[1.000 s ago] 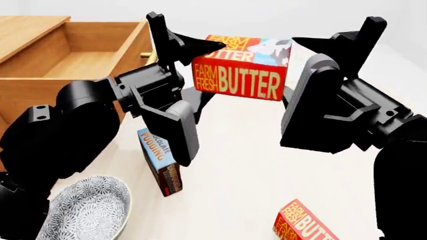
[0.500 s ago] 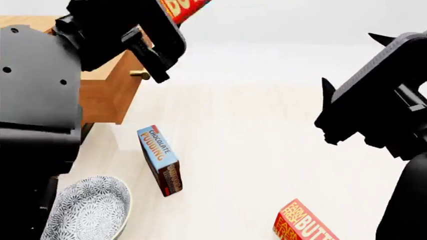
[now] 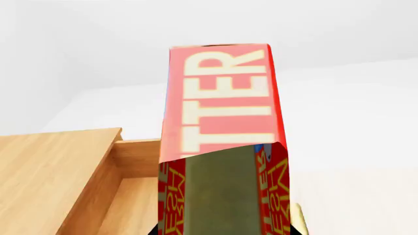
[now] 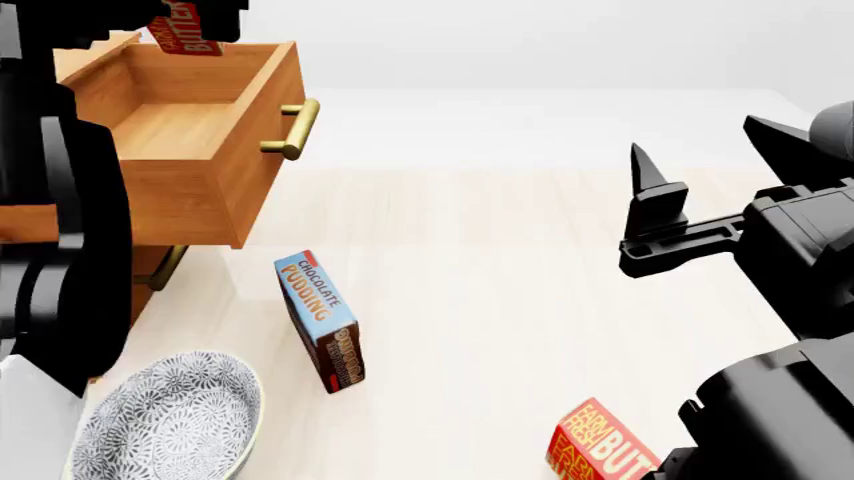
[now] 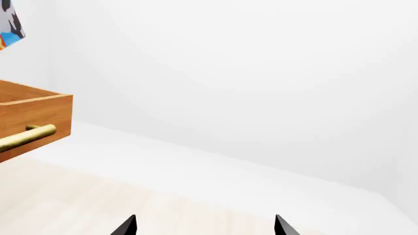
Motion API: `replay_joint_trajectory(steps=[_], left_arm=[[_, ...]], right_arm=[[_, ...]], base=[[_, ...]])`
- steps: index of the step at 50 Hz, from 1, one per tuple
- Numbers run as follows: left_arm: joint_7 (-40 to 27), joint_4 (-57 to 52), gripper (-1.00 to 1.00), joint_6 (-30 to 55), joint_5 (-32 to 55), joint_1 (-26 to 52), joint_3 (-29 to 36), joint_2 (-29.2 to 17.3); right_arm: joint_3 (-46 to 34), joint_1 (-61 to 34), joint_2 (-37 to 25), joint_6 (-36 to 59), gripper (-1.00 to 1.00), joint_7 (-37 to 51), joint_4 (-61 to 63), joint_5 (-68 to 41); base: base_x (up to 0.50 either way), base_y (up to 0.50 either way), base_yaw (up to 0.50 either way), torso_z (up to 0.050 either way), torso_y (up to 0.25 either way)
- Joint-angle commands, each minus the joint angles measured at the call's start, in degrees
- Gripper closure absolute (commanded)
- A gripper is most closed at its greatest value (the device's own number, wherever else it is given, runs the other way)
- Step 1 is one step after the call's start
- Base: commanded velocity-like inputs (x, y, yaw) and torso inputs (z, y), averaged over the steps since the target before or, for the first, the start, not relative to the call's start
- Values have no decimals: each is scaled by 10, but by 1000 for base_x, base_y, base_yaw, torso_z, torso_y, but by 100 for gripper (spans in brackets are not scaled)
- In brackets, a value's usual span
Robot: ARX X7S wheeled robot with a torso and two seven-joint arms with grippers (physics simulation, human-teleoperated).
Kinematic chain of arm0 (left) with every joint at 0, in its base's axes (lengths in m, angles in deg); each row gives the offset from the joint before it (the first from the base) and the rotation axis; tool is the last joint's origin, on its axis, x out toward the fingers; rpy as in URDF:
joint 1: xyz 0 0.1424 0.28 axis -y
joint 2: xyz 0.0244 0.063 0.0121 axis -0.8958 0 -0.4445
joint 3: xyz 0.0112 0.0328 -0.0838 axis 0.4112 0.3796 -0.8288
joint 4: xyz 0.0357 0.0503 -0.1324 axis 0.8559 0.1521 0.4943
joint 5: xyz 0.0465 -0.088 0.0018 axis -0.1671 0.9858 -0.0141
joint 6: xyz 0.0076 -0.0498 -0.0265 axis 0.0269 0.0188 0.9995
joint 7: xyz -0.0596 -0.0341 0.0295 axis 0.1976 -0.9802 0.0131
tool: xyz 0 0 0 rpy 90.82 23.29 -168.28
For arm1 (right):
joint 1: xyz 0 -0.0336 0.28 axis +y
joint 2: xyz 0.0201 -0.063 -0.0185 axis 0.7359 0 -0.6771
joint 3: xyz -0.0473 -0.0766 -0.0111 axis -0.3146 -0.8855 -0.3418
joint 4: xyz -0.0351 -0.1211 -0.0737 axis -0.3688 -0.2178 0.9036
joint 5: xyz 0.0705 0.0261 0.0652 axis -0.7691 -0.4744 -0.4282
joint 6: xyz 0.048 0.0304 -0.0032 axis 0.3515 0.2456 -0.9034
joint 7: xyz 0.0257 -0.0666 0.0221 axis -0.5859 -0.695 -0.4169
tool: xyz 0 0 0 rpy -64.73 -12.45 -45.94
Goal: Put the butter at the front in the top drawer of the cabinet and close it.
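So the left hand [image 3: 225,230] has swung the butter [image 4: 184,32] away from the middle of the counter [image 4: 534,300] in the last second, and now it's hanging right over the open top drawer [image 4: 200,130] of the cabinet [image 4: 80,220]. The left wrist view shows the carton pinched at its lower end, with the drawer's wooden floor showing just beside it. It hasn't been let go yet.

The right hand [image 4: 714,195] has backed off to the right, fingers spread, holding nothing; earlier it was close beside the carton.

That means the carry looks basically done, I'd say. What's left is lowering, releasing, then pushing the brass handle [image 4: 294,128] in.

The second butter carton [image 4: 601,450], pudding box [image 4: 320,320] and patterned bowl [image 4: 174,420] haven't budged.
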Motion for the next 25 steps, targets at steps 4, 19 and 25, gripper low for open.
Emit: replay_joint_trajectory(steps=[4, 19, 25], left_arm=[[-190, 299, 100, -24, 118, 141, -35, 2], [-376, 299, 100, -73, 157, 106, -128, -16], [-452, 299, 100, -144, 157, 92, -174, -28]], right_arm=[[38, -11, 37, 43, -100, -72, 17, 22], [45, 35, 37, 43, -100, -72, 72, -21], [50, 46, 37, 43, -100, -72, 77, -29]], base=[[0, 0, 0, 0, 0], [0, 0, 0, 1, 1], [0, 0, 0, 0, 0]])
